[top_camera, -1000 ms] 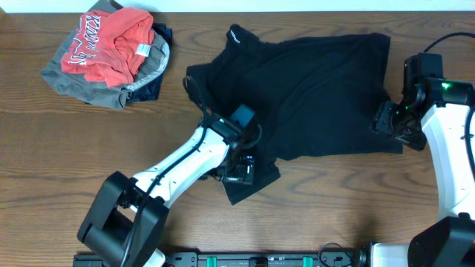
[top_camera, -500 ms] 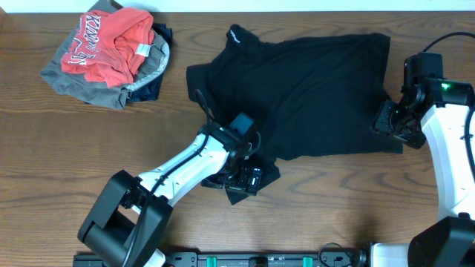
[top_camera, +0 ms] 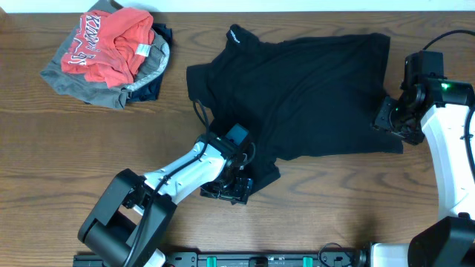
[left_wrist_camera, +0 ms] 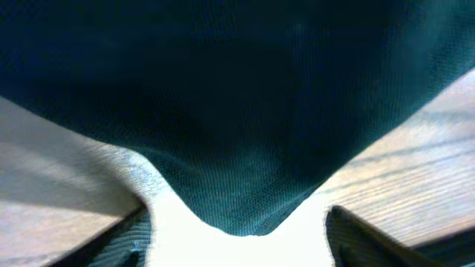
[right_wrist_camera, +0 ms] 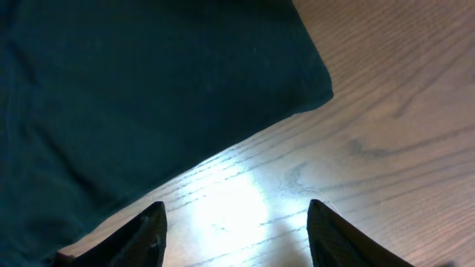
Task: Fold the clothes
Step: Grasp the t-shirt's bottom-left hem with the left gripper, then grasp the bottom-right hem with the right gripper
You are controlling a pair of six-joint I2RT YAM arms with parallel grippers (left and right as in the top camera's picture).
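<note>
Left claw (top_camera: 236, 189): stands parted at the lower-left corner of the long black soft-fabric garment (top_camera: 297, 96); fabric tip hangs between the fingers (left_wrist_camera: 133, 233), unpinched. Right claw (top_camera: 390, 119): parted too, grasps nothing, hovers over bare brown wooden counter (top_camera: 334, 215) just beside the garment's lower-right corner. Garment: lies spread across counter centre, well apart from red-and-grey clothing pile (top_camera: 111, 52) at far left.
</note>
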